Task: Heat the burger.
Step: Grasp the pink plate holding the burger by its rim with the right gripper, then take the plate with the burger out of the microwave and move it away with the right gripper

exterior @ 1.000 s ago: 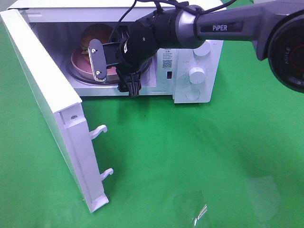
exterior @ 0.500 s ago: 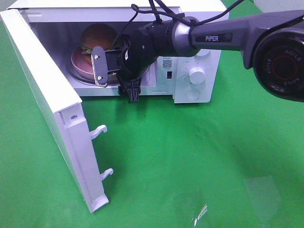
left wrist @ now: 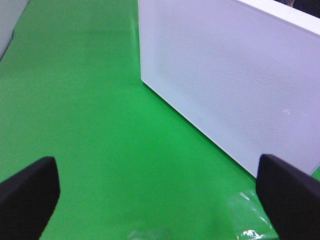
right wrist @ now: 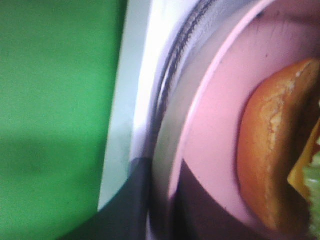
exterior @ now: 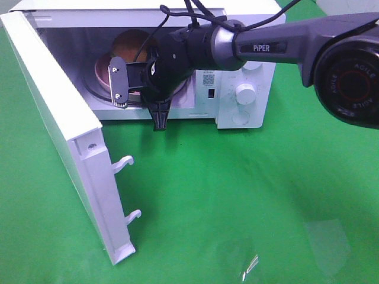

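**Burger sits in open microwave as right arm reaches in**

On the green counter (exterior: 249, 195), the microwave's white door (exterior: 59, 130) stands swung wide toward the left edge, two latch hooks jutting from its free end. In the left wrist view the left gripper (left wrist: 160, 185) hangs over bare green beside the door, its black fingers (left wrist: 27, 187) spread wide, holding nothing. Inside the microwave (exterior: 243, 71), near the counter's far edge, the burger (exterior: 130, 44) rests on a pink plate (exterior: 100, 74) on the glass turntable (right wrist: 165, 100); the right wrist view shows its golden bun, cheese and lettuce. The right gripper (exterior: 121, 83) reaches through the opening just before the plate, its fingers nearly shut. Two white knobs (exterior: 244, 93) sit on the panel at right.
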